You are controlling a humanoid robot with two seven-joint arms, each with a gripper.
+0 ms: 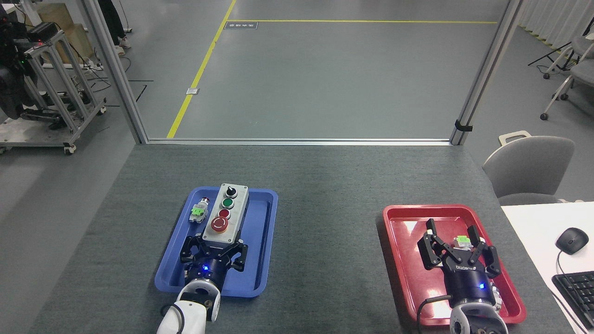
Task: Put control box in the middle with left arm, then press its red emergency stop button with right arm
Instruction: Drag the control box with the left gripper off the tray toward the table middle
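Observation:
The control box point(226, 211) has a light grey face and a row of a black knob, a green button and two red ones. It is raised above the blue tray point(264, 241), its far end over the tray's back rim. My left gripper point(214, 244) is shut on the box's near end. The red emergency stop button point(219, 224) sits nearest that gripper, facing up. My right gripper point(452, 234), with a cable looping from its wrist, hovers open over the red tray point(399, 260). The bare grey felt in the middle point(325, 232) lies between the two trays.
A small switch part with a green tag point(198, 211) lies in the blue tray, left of the box. Another green-tagged part point(462, 240) shows between my right gripper's fingers. A white desk with a mouse point(571, 240) and a keyboard point(577, 290) stands at the right.

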